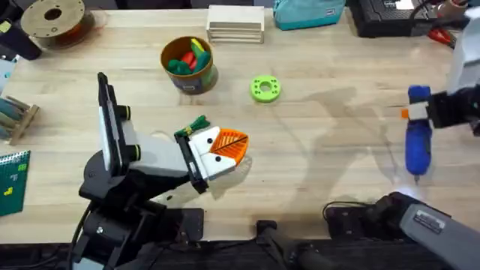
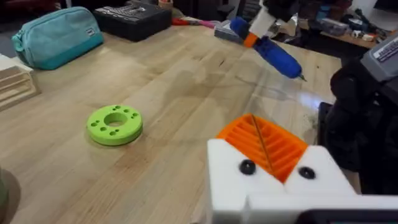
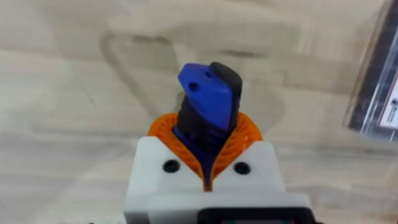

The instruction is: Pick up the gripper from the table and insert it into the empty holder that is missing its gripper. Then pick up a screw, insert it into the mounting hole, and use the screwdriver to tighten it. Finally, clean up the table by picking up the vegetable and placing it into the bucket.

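Overhead view: no brand name or writing can be read on any item; a pale label on the right arm's base housing (image 1: 429, 219) is too small to make out. The left end effector (image 1: 225, 150) lies low over the middle of the counter (image 1: 330, 142), its white fingers with orange ribbed pads (image 2: 264, 142) pressed together, with nothing seen between them. The vegetable (image 1: 192, 127), dark green and leafy, lies touching or just beside that end effector on its far side. The right end effector (image 3: 208, 163) is clamped on the screwdriver (image 1: 418, 142), whose blue body hangs tip-down near the counter's right edge. The bucket (image 1: 189, 64) stands toward the far side, left of centre, already containing red, green and yellow toy pieces. A flat green ring disc (image 1: 265, 88) lies to its right, apart from it. Open wood stretches between the disc and the screwdriver, the widest free room. Along the far edge sit a spool (image 1: 52, 16), a stack of wooden pieces (image 1: 235, 22), a teal pouch (image 1: 307, 12) and a black case (image 1: 390, 16).
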Motion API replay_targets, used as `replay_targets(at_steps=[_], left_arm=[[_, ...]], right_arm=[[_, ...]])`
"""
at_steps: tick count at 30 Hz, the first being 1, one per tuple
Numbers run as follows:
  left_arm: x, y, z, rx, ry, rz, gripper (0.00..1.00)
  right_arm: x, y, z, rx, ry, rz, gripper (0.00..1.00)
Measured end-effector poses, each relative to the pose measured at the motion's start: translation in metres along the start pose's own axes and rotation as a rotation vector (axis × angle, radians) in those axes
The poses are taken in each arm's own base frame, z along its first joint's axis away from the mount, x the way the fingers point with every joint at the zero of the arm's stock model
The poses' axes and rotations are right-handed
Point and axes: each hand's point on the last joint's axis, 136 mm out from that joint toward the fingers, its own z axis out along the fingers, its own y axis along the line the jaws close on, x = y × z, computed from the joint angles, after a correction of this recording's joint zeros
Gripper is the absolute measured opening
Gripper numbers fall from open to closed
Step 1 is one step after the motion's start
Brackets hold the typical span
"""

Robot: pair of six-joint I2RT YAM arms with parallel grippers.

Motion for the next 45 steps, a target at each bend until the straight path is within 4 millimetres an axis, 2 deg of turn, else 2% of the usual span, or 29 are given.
replay_targets(at_steps=[2,3,14,20,26,29,34,39,45], left_arm=[[0.0,0.0,0.0,0.0,0.0,0.0,0.004],[0.0,0.0,0.0,0.0,0.0,0.0,0.004],[0.0,0.0,0.0,0.0,0.0,0.0,0.004],[0.0,0.0,0.0,0.0,0.0,0.0,0.004],[0.0,0.0,0.0,0.0,0.0,0.0,0.004],[0.0,0.0,0.0,0.0,0.0,0.0,0.004],[0.0,0.0,0.0,0.0,0.0,0.0,0.004],[0.0,0.0,0.0,0.0,0.0,0.0,0.004],[0.0,0.0,0.0,0.0,0.0,0.0,0.004]], right_arm=[[-0.018,0.006,-0.009,0.014,-0.079,0.012,0.032],[-0.042,0.014,-0.029,0.029,-0.206,0.045,0.032],[-0.107,0.053,-0.13,-0.052,-0.716,0.102,0.032],[-0.13,0.094,-0.159,-0.187,-0.875,0.058,0.032],[-0.152,0.158,-0.172,-0.395,-1.032,-0.026,0.032],[-0.159,0.197,-0.193,-0.519,-1.142,-0.095,0.032],[-0.156,0.252,-0.24,-0.719,-1.279,-0.21,0.032],[-0.144,0.294,-0.273,-0.88,-1.352,-0.293,0.032],[-0.126,0.331,-0.3,-1.031,-1.395,-0.366,0.032]])
